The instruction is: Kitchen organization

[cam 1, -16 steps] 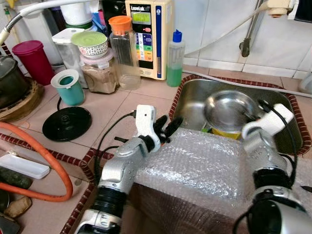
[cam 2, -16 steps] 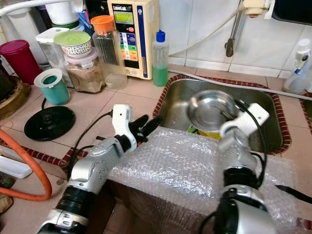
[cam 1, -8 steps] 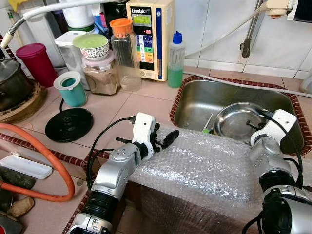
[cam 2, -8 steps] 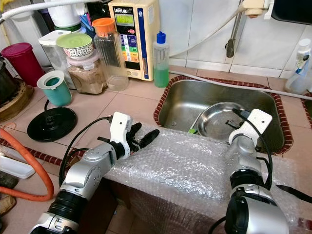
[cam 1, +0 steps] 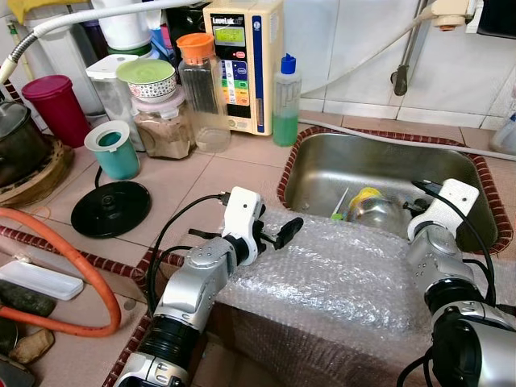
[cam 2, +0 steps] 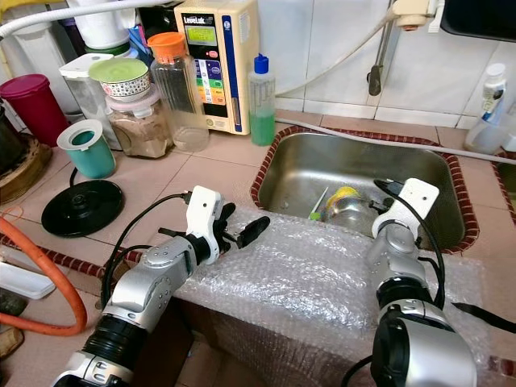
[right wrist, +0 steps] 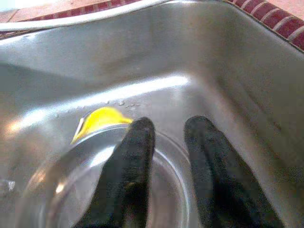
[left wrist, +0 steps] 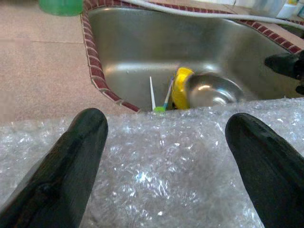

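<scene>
The left hand [cam 1: 274,235] hovers just above the sheet of bubble wrap [cam 1: 339,274], with its 2 black fingers [left wrist: 71,161] spread wide apart and nothing between them. The bubble wrap covers the near edge of the bench [cam 1: 234,169] and hangs down in front.

The right hand [right wrist: 164,156] reaches down into the steel sink [cam 1: 322,161]. Its 2 fingers are close together with a small gap, and their tips sit over the rim of a shiny steel bowl [cam 2: 352,211]. I cannot tell if they grip the rim.

The bowl lies in the sink next to something yellow [left wrist: 179,85]. A thin white stick and a green-tipped stick [left wrist: 164,97] lean there too.

Farther back on the bench are a black round lid [cam 1: 111,207], a teal cup [cam 1: 117,147], a dark red cup [cam 1: 52,101], jars, a tall bottle with an orange cap [cam 1: 200,89], a green soap bottle [cam 1: 285,101] and a cream box with buttons [cam 1: 246,60]. An orange hose [cam 1: 72,274] curves at the robot's left.
</scene>
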Available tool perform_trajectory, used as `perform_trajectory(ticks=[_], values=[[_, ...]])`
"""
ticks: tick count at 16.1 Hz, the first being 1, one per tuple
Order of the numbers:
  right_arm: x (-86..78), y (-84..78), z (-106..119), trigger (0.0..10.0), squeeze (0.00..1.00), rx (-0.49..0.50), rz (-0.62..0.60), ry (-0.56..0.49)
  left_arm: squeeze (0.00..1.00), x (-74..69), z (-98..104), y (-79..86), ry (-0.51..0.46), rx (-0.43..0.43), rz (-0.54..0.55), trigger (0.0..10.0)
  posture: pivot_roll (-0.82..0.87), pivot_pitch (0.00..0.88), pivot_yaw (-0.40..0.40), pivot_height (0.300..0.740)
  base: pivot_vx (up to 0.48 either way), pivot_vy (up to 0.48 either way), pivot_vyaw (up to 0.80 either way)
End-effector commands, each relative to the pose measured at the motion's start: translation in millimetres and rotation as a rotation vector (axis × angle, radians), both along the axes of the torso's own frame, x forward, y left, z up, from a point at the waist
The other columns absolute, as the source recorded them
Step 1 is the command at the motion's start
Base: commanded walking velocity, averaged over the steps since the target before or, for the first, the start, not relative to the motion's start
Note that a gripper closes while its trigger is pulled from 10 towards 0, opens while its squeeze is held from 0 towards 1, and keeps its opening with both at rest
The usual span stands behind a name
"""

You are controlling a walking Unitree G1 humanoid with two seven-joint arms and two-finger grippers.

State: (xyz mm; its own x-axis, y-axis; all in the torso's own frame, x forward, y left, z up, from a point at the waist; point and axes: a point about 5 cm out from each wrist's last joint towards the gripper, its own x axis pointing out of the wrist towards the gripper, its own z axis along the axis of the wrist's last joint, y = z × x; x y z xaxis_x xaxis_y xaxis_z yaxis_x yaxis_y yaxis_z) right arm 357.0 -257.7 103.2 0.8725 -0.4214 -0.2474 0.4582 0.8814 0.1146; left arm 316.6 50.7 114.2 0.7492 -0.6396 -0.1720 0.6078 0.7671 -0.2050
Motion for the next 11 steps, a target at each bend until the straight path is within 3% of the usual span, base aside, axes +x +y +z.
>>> perform_trajectory(ticks=[1, 4, 6, 10, 11], values=[[-3.5, 8.8, -13.8, 10.0, 1.0, 0.019, 0.034, 0.052, 1.0, 3.2, 2.1, 4.3, -0.022, 0.011, 0.032, 10.0, 0.02, 0.0, 0.117, 0.74, 0.0, 0.0, 0.0], [-1.6, 11.2, -9.7, 10.0, 1.0, -0.031, 0.071, 0.03, 1.0, 8.5, 4.3, 9.8, -0.027, 0.026, 0.1, 10.0, 0.01, 0.0, 0.107, 0.74, 0.0, 0.0, 0.0], [2.4, 20.6, 0.6, 10.0, 1.0, -0.109, 0.155, -0.038, 1.0, 13.8, 6.0, 22.6, -0.024, 0.104, 0.222, 10.0, 0.01, 0.0, 0.096, 0.74, 0.0, 0.0, 0.0], [0.4, 33.5, 19.1, 10.0, 1.0, -0.246, 0.275, -0.162, 1.0, 10.6, 13.6, 45.8, -0.138, 0.103, 0.271, 10.0, 0.01, 0.0, 0.086, 0.74, 0.0, 0.0, 0.0], [-4.7, 33.5, 26.9, 10.0, 1.0, -0.296, 0.287, -0.202, 1.0, 8.1, 12.9, 57.7, -0.153, 0.105, 0.331, 10.0, 0.0, 0.0, 0.083, 0.74, 0.0, 0.0, 0.0]])
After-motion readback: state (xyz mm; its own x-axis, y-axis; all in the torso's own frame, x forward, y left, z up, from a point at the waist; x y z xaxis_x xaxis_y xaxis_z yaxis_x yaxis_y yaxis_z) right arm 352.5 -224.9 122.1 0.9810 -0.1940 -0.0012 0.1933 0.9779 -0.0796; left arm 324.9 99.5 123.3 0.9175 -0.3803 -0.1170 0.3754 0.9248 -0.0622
